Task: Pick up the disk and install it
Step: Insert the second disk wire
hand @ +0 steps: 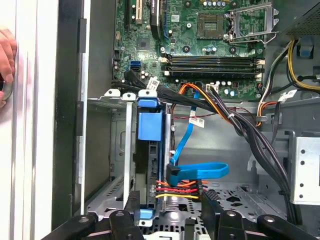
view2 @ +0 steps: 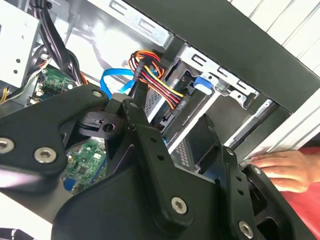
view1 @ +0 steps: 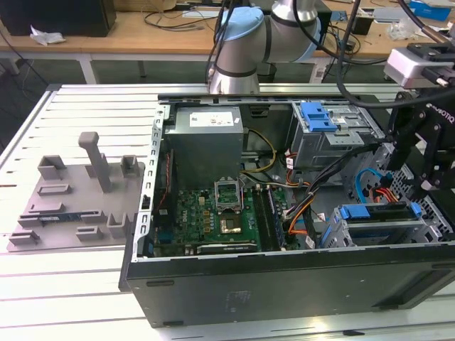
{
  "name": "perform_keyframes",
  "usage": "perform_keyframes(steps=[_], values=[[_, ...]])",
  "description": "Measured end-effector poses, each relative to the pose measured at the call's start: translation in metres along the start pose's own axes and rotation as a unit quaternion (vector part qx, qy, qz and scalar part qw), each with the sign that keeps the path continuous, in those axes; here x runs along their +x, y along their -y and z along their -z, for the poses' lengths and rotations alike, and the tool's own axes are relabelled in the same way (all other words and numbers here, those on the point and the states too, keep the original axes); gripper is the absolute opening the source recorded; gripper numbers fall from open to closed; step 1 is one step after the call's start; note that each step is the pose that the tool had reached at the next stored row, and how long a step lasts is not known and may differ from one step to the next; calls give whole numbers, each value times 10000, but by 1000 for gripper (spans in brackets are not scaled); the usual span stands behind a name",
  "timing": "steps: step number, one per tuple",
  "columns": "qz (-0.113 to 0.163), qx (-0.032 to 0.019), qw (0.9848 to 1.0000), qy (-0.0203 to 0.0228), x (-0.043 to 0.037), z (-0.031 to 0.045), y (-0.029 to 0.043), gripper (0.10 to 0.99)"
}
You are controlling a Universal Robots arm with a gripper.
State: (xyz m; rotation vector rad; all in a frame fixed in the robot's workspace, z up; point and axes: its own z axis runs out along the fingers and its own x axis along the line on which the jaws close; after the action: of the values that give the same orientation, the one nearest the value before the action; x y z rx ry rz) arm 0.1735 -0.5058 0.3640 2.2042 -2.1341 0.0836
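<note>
The gripper (view1: 416,181) hangs over the drive cage (view1: 426,231) at the end of the open computer case (view1: 284,284) on the exterior view's right. Its fingers stand well apart with nothing clamped between them. In the first wrist view the gripper (hand: 170,227) straddles the near end of the cage, one finger (hand: 131,220) on each side.

The disk (view1: 377,222) sits inside that cage, on edge, with its blue rail (view1: 373,212) along the top. In the first wrist view the disk (hand: 152,165) runs away from the camera down its slot, the blue rail (hand: 150,125) bright at the far end. A flat blue cable (hand: 200,171) and a bundle of red, yellow and black wires (hand: 177,187) reach its near end (whether the plugs are fully seated I cannot tell).

Past the cage lies the green circuit board (hand: 200,35), and in the exterior view the grey power-supply box (view1: 206,138) stands beside the board (view1: 213,213). A bare blue clip (view1: 316,117) rests on the other cage at the far side of the case. A grey plastic holder (view1: 71,199) lies on the slatted table (view1: 71,114), well apart from the case on the exterior view's left.

A person's hand (view2: 280,170) rests on the table just outside the case wall, seen in both wrist views (hand: 6,55).
</note>
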Motion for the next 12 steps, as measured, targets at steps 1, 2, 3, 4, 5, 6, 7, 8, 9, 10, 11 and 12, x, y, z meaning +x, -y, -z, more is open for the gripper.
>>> perform_keyframes(steps=[1, 2, 3, 4, 5, 6, 7, 8, 9, 10, 11, 12], values=[[0, -1, 10000, -29, -24, 3, 1, 604], [0, -5, 10000, -70, -54, 6, 2, 604], [-1, -10, 9999, -105, -77, 7, 2, 604], [1, -42, 9998, -211, -126, 12, 4, 604], [5, -92, 9994, -319, -164, 15, 5, 604], [7, -125, 9991, -393, -183, 17, 6, 604], [8, -140, 9990, -421, -189, 18, 6, 588], [9, -152, 9989, -443, -195, 18, 6, 522], [10, -172, 9987, -480, -203, 19, 6, 455], [11, -182, 9986, -497, -207, 19, 6, 455], [12, -191, 9985, -516, -213, 20, 7, 392], [13, -202, 9984, -537, -219, 20, 7, 392]])
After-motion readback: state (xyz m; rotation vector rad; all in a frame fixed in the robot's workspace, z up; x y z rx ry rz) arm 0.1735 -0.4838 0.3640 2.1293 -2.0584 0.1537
